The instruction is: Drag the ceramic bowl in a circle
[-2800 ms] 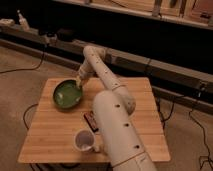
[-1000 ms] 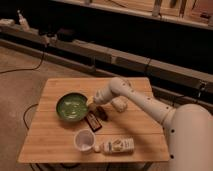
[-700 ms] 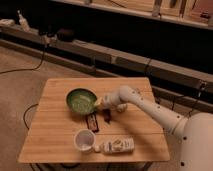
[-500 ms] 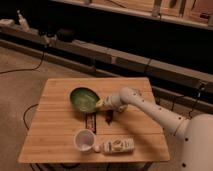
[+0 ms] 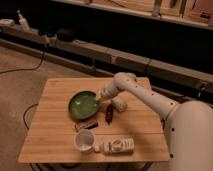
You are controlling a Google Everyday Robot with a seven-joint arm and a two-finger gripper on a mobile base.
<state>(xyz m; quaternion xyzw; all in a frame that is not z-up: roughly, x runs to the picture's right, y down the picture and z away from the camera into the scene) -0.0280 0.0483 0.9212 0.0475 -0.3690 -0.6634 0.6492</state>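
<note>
The ceramic bowl [image 5: 83,104] is wide and shallow, glossy green inside with a darker rim. It sits near the middle of the wooden table [image 5: 50,140]. My white arm reaches in from the right. My gripper [image 5: 101,95] is at the bowl's right rim, touching it.
A white cup [image 5: 84,141] stands near the front edge with a white bottle [image 5: 116,145] lying beside it. A brown bar [image 5: 86,124] lies just in front of the bowl. A dark red object [image 5: 109,113] and a pale roll [image 5: 119,104] lie to the bowl's right. Cables run across the floor on the left.
The bowl has slid from the table's left part toward the middle. My arm has swung round from above the table to reach in from the right.
</note>
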